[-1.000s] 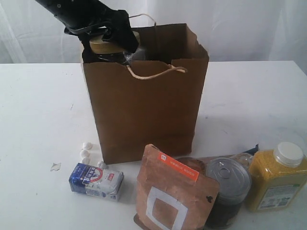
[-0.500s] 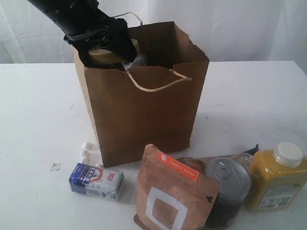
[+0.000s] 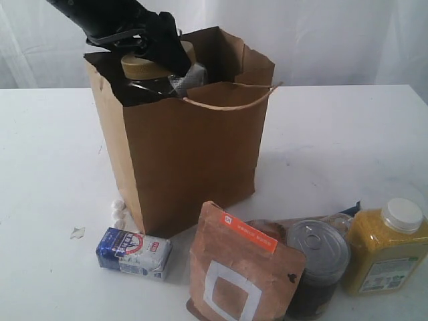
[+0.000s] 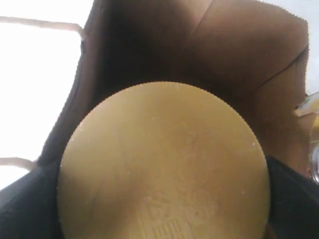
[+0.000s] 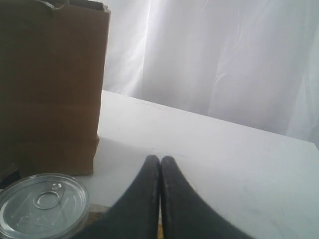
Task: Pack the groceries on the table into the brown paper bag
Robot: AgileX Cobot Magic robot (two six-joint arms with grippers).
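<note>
The left gripper (image 3: 164,63), jaws spread wide, clasped the clear nut jar with gold lid (image 3: 142,67) in the mouth of the tall brown paper bag (image 3: 194,154), back from the white table's (image 3: 334,134) near edge. It was best lowered straight, clear of the walls, before release. The jar stood near upright, long axis vertical, lid up. The right gripper (image 5: 160,172) was closed and empty.

The white table (image 3: 53,167) is carrying the brown paper bag (image 3: 194,167), which is standing upright toward its middle. A few white crumbs (image 3: 118,212) are lying just beside the bag's near left corner, with a small scrap (image 3: 77,233) and the small blue-white packet (image 3: 134,253) lying nearby. Along the front edge the brown pouch (image 3: 241,274), tin can (image 3: 318,257) and yellow jar (image 3: 384,251) are sitting close together, and the spaghetti pack (image 3: 353,208) is peeking out behind them.
</note>
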